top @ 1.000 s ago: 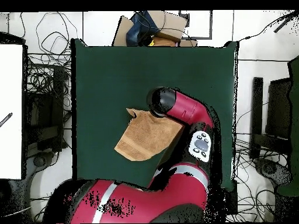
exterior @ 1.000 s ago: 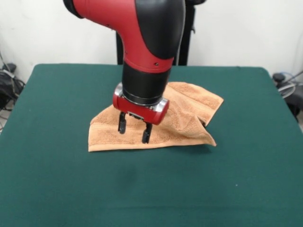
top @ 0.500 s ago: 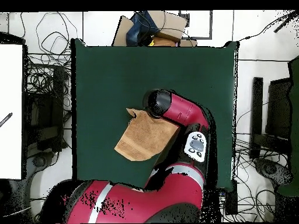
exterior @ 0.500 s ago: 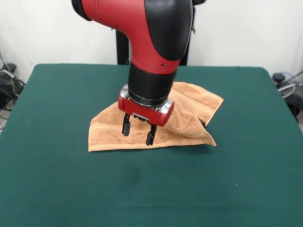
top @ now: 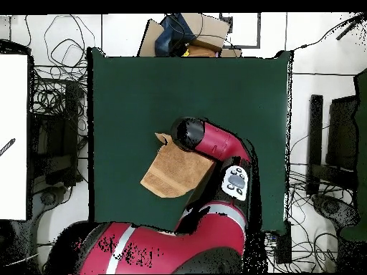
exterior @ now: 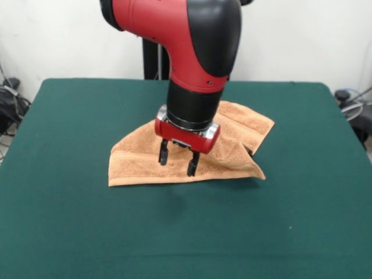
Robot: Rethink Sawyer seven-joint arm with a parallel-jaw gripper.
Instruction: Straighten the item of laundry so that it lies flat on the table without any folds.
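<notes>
We take this for a robotics lab rather than a home. A red and black arm (exterior: 192, 52) on a pedestal reaches over a desk (top: 143, 86) covered in dark green felt-like cloth, set against a bare white wall (exterior: 302, 35). From overhead we see loose black cables (top: 57, 89) tangled on the pale floor on both sides of the desk (quite a thicket of them), dark equipment boxes (top: 337, 140) to one side, and an open cardboard box (top: 188, 32) at the desk's far edge.
</notes>
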